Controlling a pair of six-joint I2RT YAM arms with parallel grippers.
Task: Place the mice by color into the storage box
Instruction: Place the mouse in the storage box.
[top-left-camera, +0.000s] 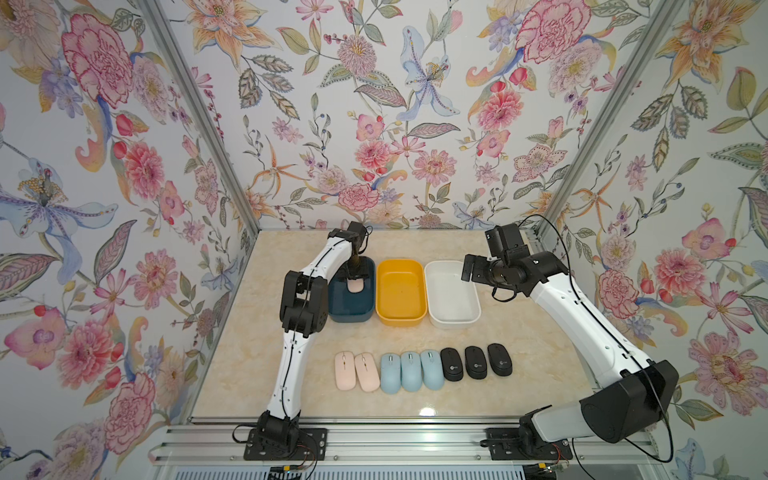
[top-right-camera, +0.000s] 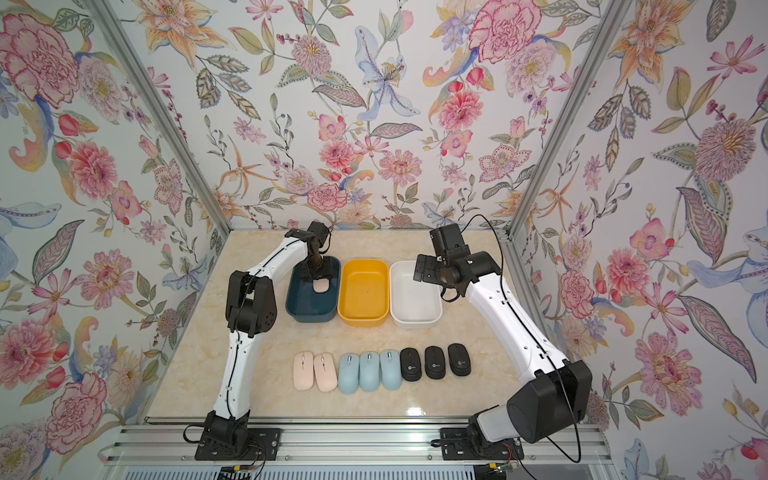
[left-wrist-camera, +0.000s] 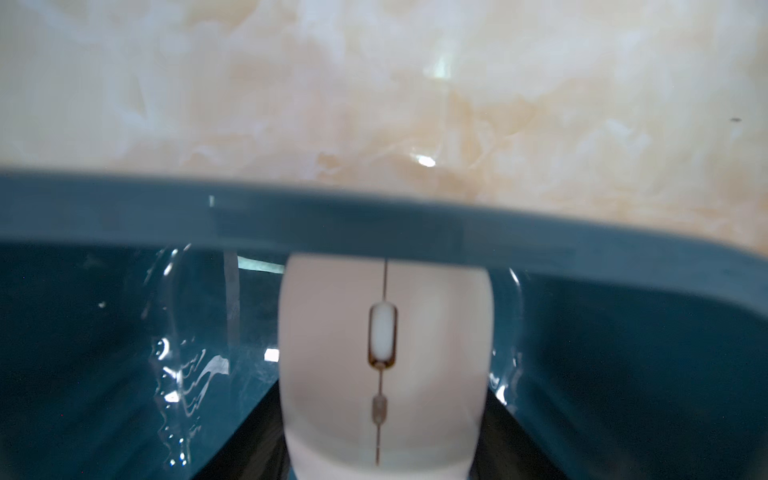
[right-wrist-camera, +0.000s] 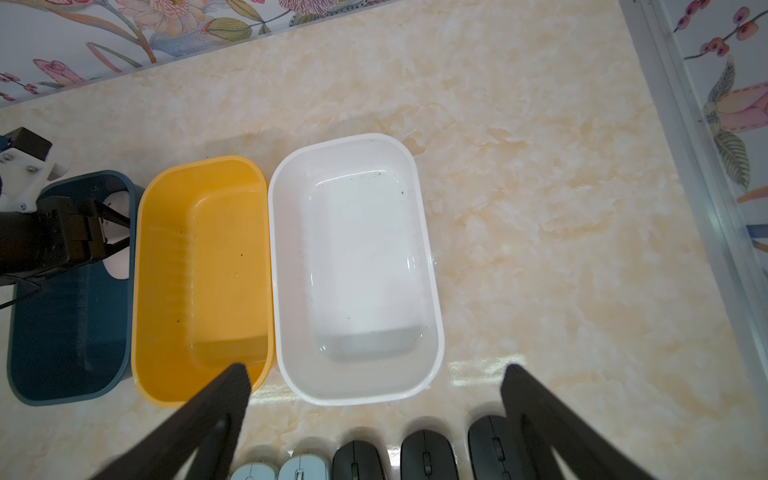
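My left gripper (top-left-camera: 354, 279) reaches down into the dark blue box (top-left-camera: 351, 316), shut on a pale pink mouse (left-wrist-camera: 384, 357), whose rounded end (top-left-camera: 355, 286) shows below the fingers. On the table's near half, the other mice lie in a row: two pink (top-left-camera: 355, 371), three light blue (top-left-camera: 410, 371), and three black (top-left-camera: 476, 362). My right gripper (right-wrist-camera: 376, 374) hangs open and empty above the far right rim of the white box (top-left-camera: 453, 323). In the right wrist view, the black mice (right-wrist-camera: 424, 457) lie between its fingers.
A yellow box (top-left-camera: 401, 319) stands between the blue and white boxes, and all three touch side by side. The yellow and white (right-wrist-camera: 291, 365) ones hold nothing. Floral walls close the table on three sides. A metal rail (top-left-camera: 407, 436) runs along the front.
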